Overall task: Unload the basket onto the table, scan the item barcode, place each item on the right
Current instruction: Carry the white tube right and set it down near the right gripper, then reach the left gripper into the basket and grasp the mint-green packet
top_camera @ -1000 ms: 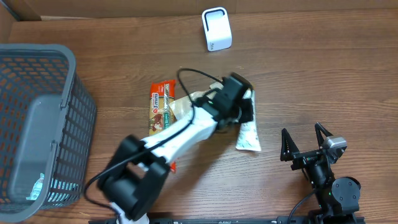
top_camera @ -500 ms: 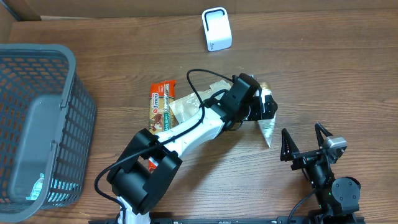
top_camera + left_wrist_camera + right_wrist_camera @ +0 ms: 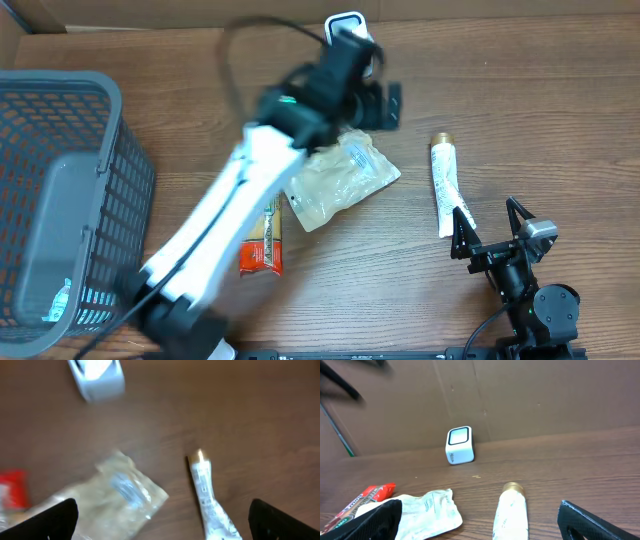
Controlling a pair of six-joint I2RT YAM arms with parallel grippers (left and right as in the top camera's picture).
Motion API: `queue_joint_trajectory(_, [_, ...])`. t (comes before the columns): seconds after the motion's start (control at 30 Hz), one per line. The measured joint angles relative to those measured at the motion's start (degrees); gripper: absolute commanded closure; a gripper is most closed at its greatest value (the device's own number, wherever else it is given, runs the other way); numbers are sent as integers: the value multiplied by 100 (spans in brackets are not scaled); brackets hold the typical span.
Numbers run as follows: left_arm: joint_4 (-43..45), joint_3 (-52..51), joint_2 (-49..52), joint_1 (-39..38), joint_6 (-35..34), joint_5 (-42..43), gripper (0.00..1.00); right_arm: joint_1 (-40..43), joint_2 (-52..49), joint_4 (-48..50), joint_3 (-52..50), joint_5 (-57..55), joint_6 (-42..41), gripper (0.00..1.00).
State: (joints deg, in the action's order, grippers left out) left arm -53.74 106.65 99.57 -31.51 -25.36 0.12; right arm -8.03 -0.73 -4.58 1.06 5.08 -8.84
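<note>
The white tube with a gold cap (image 3: 445,187) lies flat on the table, right of centre, held by nothing. My left gripper (image 3: 378,100) is open and empty, blurred, hanging in front of the white scanner (image 3: 346,21) at the back. The left wrist view looks down on the tube (image 3: 206,494) between the wide-apart fingers of the left gripper (image 3: 162,520), with the scanner (image 3: 98,380) farther off. My right gripper (image 3: 490,232) stands open just in front of the tube's flat end. Its wrist view shows the right gripper (image 3: 480,522), the tube (image 3: 511,512) and the scanner (image 3: 459,445).
A crumpled clear bag (image 3: 342,180) lies left of the tube. A red and tan snack bar (image 3: 263,240) sits just left of the bag. A grey mesh basket (image 3: 60,200) fills the left side. A cardboard wall (image 3: 530,395) closes the back.
My left gripper carried the tube to the right, opened and let it go. The arm then swung back toward the scanner. The bag and snack bar have not shifted.
</note>
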Motion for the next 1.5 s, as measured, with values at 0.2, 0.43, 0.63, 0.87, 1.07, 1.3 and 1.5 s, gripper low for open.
queue_joint_trajectory(0.2, [-1073, 896, -964, 1117, 400, -195, 3, 0, 0, 0, 0, -2, 0, 0])
queue_joint_trajectory(0.43, [-2251, 1060, -1751, 3845, 136, -463, 11, 0, 0, 2, 0, 0, 0, 0])
queue_joint_trajectory(0.63, [-2721, 999, -1884, 5838, -243, -883, 6, 0, 0, 0, 0, 0, 0, 0])
queue_joint_trajectory(0.87, [-2743, -131, -1910, 6867, -741, -981, 1, 0, 0, 0, 0, -2, 0, 0])
queue_joint_trajectory(1.07, [-2164, -1596, -1906, 7368, -914, -1003, 1, 0, 0, -4, 0, -2, 0, 0])
queue_joint_trajectory(1.3, [-1362, -3126, -1893, 7722, -944, -1036, 0, 0, 0, -2, 0, -2, 0, 0])
queue_joint_trajectory(1.5, [-824, -4076, -1862, 7895, -949, -1445, 0, 0, 0, 0, 0, -2, 0, 0])
